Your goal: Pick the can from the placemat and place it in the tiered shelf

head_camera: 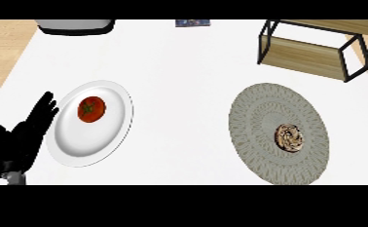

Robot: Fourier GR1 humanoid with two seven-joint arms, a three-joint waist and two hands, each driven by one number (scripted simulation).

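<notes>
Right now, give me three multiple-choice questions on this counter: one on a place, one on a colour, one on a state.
1. Where is the can? A on the plate; B on the placemat; C in the shelf.
2. Colour of the tomato? A red; B green; C yellow.
3. The left hand is? A open; B shut on the can; C shut on the tomato.
Answers: B, it lies on the placemat, apart from the shelf; A, red on the white plate; A, fingers straight, holding nothing.

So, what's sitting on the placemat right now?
Just the can, standing upright a little right of the round placemat's centre. The patch of mat under it is hidden; nothing else rests there.
</notes>
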